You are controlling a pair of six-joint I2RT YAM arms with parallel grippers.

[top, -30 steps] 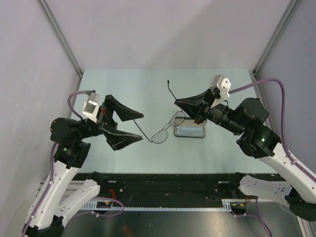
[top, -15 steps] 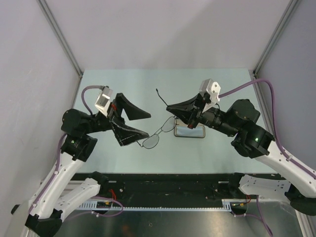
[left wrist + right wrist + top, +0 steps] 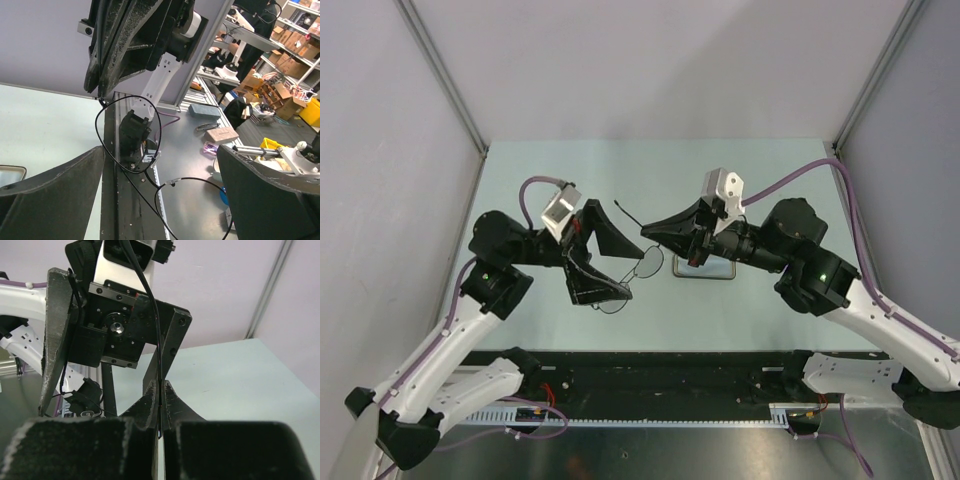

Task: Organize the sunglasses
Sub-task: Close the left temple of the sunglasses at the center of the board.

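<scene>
The sunglasses (image 3: 650,262), thin dark wire frames with clear round lenses, hang in the air above the table's middle. My right gripper (image 3: 647,233) is shut on their frame wire. In the right wrist view the wire (image 3: 151,295) runs up from the closed right gripper (image 3: 160,386). My left gripper (image 3: 628,272) is open, with the lenses between its fingers. In the left wrist view both lenses of the sunglasses (image 3: 131,134) hang between the spread fingers (image 3: 55,192) of the left gripper (image 3: 160,200). The right gripper (image 3: 125,45) pinches the frame from the side.
An oblong dark-rimmed case with a pale blue inside (image 3: 710,268) lies on the pale green table (image 3: 540,180), partly under the right arm. Its corner shows in the left wrist view (image 3: 7,175). Grey walls and metal posts close the back and sides.
Both arms have moved toward the centre. The right gripper has carried the sunglasses to the left. The left gripper has moved right and now has its open fingers on either side of the lenses.
</scene>
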